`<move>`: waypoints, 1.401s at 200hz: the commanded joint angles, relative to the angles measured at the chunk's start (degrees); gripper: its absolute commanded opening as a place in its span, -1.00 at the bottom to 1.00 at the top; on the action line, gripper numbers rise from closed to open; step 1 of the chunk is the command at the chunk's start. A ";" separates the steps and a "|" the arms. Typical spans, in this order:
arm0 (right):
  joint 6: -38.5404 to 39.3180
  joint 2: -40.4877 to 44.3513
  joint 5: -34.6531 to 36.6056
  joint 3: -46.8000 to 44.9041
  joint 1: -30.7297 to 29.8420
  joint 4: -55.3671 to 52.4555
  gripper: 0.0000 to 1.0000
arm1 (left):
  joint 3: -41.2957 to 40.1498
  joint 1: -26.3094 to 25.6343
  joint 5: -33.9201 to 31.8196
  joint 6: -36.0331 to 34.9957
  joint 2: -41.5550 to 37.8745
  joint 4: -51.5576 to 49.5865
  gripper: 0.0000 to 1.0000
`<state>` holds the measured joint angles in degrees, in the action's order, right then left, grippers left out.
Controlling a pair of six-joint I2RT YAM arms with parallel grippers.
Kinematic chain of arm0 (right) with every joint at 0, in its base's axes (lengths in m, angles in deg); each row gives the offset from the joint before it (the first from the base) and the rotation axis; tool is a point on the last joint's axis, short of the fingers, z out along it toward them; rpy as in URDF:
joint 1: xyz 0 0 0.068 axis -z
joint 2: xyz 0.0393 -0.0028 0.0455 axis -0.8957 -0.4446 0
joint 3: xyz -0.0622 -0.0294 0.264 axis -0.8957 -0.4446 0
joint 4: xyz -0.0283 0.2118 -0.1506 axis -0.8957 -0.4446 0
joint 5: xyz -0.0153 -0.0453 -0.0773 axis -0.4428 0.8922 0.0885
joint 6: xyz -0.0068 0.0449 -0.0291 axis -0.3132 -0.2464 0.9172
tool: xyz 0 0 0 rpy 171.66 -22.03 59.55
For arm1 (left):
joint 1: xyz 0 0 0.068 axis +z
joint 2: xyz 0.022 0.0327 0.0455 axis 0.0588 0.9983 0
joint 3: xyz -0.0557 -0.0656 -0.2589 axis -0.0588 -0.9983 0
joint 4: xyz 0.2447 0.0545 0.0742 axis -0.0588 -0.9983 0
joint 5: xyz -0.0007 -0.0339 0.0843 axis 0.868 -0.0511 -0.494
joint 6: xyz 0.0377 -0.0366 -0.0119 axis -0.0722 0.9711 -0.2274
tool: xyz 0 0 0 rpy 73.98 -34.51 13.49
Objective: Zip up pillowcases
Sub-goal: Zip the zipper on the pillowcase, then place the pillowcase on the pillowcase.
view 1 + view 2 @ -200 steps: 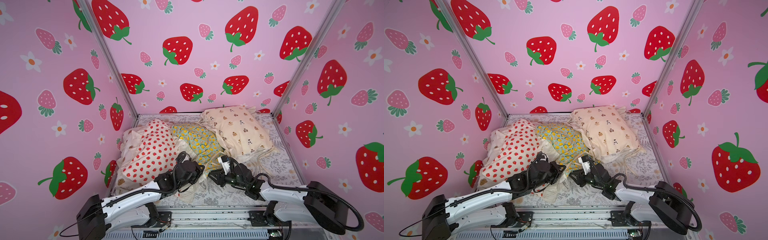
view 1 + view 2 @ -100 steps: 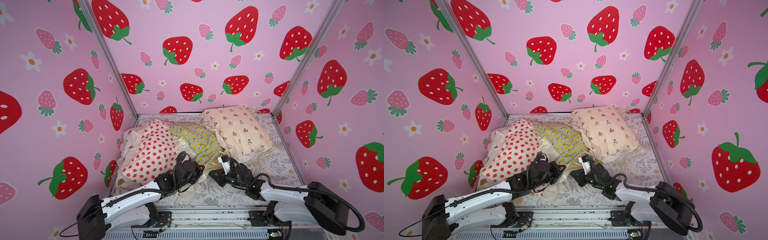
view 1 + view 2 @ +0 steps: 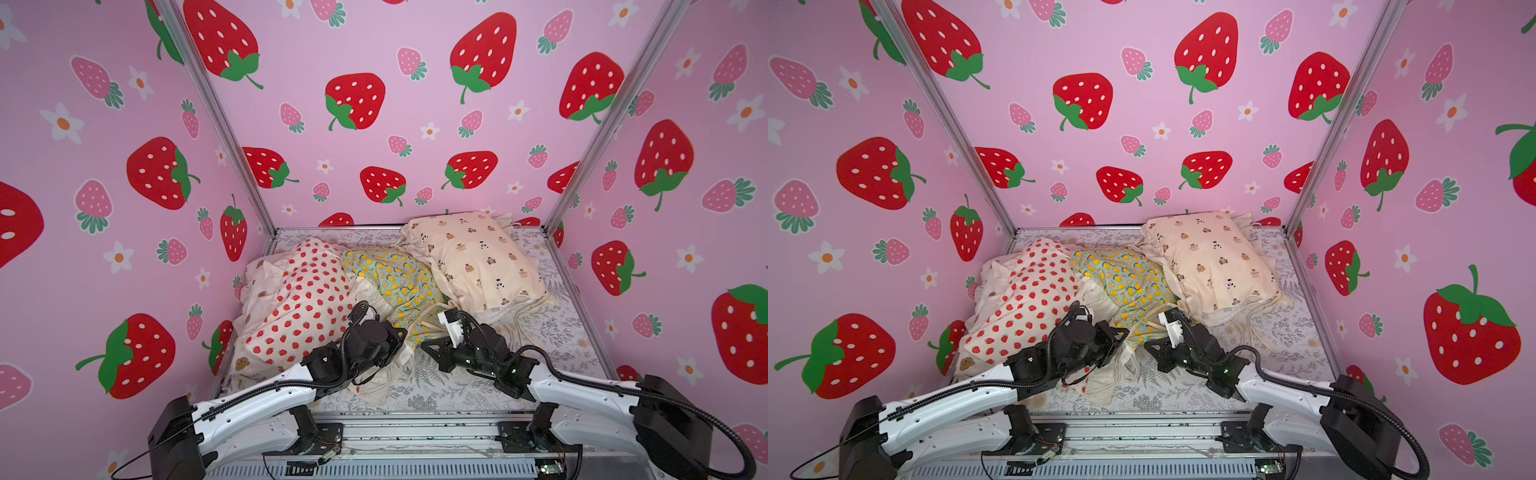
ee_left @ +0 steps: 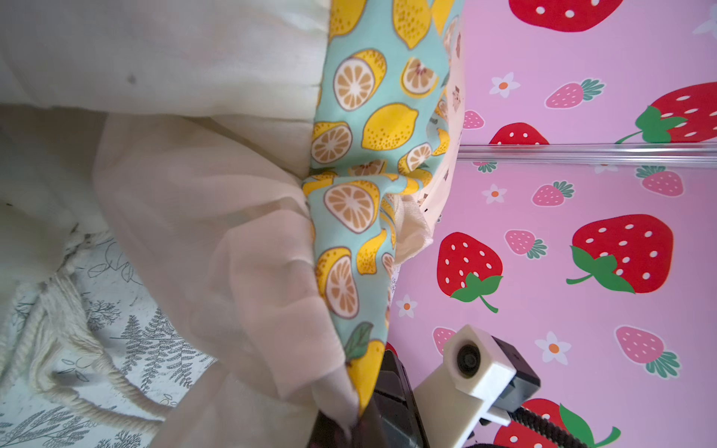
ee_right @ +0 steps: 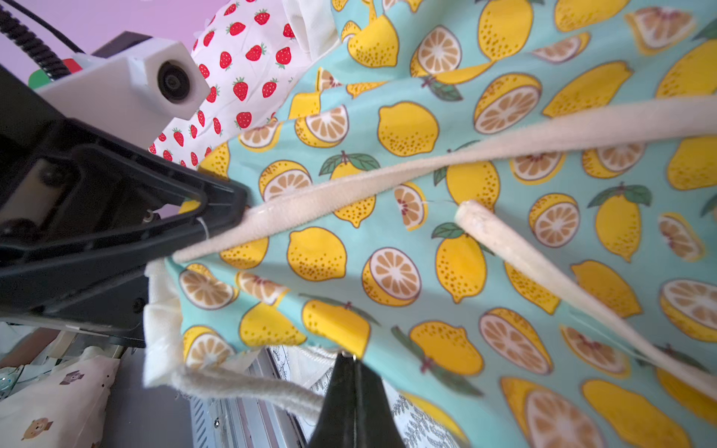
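The teal lemon pillowcase [image 3: 395,282] lies in the middle, between the strawberry pillowcase [image 3: 303,307] and the beige bear pillowcase [image 3: 473,257]. A cream pillowcase with brown prints peeks out under the strawberry one. My left gripper [image 4: 349,424] is shut on the lemon pillowcase's near corner and its cream edge. Facing it from close by, my right gripper [image 5: 349,355] is shut on the lemon fabric's [image 5: 426,271] edge. In both top views the two grippers [image 3: 403,345] [image 3: 424,347] meet at that near corner.
A grey fern-print sheet [image 3: 457,386] covers the floor. Cream cords [image 3: 523,316] trail from the bear pillowcase, and two cream ties [image 5: 426,166] cross the lemon fabric. Pink strawberry walls [image 3: 374,104] close in three sides. A metal rail [image 3: 415,432] runs along the front.
My right gripper's jaws have closed at the lemon pillowcase's edge. Both arms have stayed almost in place, and the left grip is unchanged.
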<state>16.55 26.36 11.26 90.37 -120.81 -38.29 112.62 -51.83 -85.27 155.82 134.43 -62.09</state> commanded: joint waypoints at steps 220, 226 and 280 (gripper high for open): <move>-4.30 -28.20 -1.37 33.17 2.40 -25.53 -1.00 | 58.90 57.40 13.40 -52.64 5.11 -44.59 -1.00; -3.97 -29.28 -2.19 33.64 2.08 -24.86 -1.00 | 56.31 58.02 13.93 -52.60 3.98 -44.51 -1.00; -1.47 -27.25 -3.20 33.71 0.96 -26.05 -0.39 | 40.02 58.21 12.24 -51.50 -3.99 -44.38 -0.18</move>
<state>13.32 -4.02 7.91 124.31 -119.81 -61.11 154.12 5.72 -68.53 105.94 133.12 -107.97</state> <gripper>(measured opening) 0.239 0.210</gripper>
